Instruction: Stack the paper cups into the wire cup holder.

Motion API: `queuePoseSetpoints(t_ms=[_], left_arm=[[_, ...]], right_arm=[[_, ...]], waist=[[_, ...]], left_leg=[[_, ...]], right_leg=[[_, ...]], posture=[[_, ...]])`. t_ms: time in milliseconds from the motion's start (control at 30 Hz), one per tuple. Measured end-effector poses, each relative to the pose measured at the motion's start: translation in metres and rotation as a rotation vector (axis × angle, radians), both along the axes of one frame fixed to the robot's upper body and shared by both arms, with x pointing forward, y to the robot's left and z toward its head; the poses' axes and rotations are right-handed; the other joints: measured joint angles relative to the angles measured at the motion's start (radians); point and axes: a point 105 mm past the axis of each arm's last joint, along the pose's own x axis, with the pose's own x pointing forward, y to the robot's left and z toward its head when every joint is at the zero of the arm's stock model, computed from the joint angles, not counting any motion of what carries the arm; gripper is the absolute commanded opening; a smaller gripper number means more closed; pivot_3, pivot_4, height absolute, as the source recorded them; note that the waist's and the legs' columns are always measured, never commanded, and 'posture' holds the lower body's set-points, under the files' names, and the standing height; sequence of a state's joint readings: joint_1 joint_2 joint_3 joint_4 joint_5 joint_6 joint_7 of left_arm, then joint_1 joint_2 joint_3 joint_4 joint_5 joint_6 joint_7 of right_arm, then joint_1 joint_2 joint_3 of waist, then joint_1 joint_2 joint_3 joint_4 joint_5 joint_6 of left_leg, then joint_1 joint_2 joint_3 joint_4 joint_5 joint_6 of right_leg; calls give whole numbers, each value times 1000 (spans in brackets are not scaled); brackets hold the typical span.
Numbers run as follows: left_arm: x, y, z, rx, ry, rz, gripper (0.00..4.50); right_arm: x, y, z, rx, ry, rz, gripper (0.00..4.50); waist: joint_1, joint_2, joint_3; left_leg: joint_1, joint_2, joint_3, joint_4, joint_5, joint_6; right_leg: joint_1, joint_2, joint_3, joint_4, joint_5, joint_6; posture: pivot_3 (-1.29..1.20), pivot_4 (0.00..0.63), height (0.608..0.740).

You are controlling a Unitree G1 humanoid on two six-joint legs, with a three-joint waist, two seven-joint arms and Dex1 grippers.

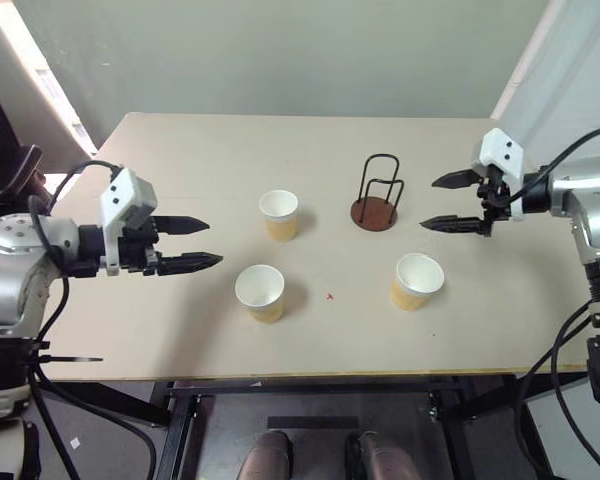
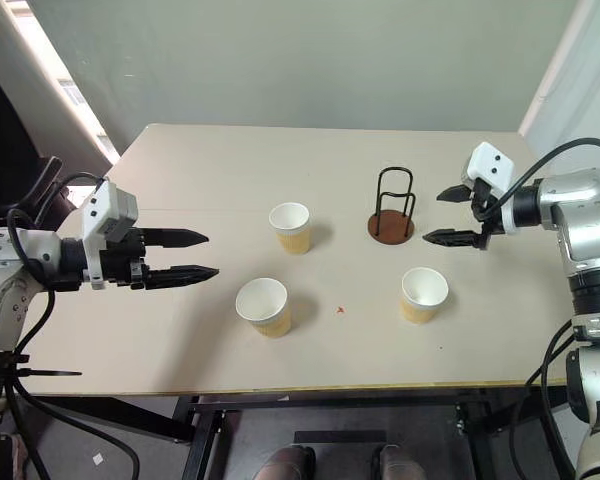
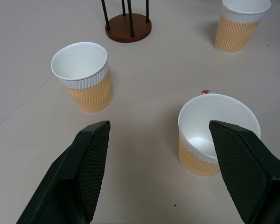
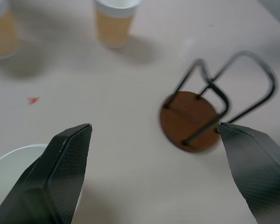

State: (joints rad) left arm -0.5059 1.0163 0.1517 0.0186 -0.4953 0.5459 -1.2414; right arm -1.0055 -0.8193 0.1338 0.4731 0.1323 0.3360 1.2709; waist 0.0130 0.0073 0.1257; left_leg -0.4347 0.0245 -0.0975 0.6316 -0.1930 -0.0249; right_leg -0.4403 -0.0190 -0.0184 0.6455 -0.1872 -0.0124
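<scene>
Both grippers hover above the table with nothing between their fingers. Left gripper has its two black fingers spread apart and level, pointing toward the wire cup holder from well off on the robot's left. Right gripper stands just beside the holder on the robot's right, its fingers wide apart and aimed back at it; in the right wrist view the holder's reddish-brown disc base lies close to one fingertip, though contact cannot be told.

Standing upright and empty, the wire cup holder sits on the far half of the table, its thin black loops rising from the base. Three paper cups stand upright and separate, mouths up, none in the holder. One cup is to the left of the holder, at about the same depth. A second cup is nearer the robot and further left of the holder, closest to the left gripper's tips. The third cup sits nearer the robot than the holder and slightly to its right, below the right gripper. A small red mark lies on the table between the two nearer cups.
</scene>
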Motion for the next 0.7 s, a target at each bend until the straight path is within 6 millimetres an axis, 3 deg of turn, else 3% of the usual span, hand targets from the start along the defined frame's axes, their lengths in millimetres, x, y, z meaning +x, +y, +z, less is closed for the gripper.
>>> queuePoseSetpoints(t_ms=[100,200,333,500,700], left_arm=[[6,-4,3,-26,-28,14,3613],[30,-20,16,-83,-132,68,3613],[49,-43,18,-129,-170,124,3613],[57,-49,16,-144,-168,172,3613],[57,-57,20,-146,-184,164,3613]], right_arm=[[11,0,1,38,-20,-46,4500],[33,8,0,88,-60,-125,4500],[53,8,-11,156,-57,-228,4500],[61,0,-28,170,-32,-293,4500],[71,11,-36,228,-41,-325,4500]], waist=[[1,0,0],[4,0,0],[7,0,0],[9,0,0],[9,0,0]], left_leg=[[0,0,0,0,0,0],[1,0,-1,1,2,0],[0,0,0,1,2,0],[-1,2,0,-1,0,-3],[0,3,1,0,-1,-4]], right_leg=[[0,0,0,0,1,1],[0,0,0,1,2,-1],[0,0,0,0,4,2],[0,0,-3,-1,4,2],[0,1,-3,-1,4,2]], posture=[[0,150,740],[0,150,740],[0,150,740],[0,150,740],[0,150,740]])
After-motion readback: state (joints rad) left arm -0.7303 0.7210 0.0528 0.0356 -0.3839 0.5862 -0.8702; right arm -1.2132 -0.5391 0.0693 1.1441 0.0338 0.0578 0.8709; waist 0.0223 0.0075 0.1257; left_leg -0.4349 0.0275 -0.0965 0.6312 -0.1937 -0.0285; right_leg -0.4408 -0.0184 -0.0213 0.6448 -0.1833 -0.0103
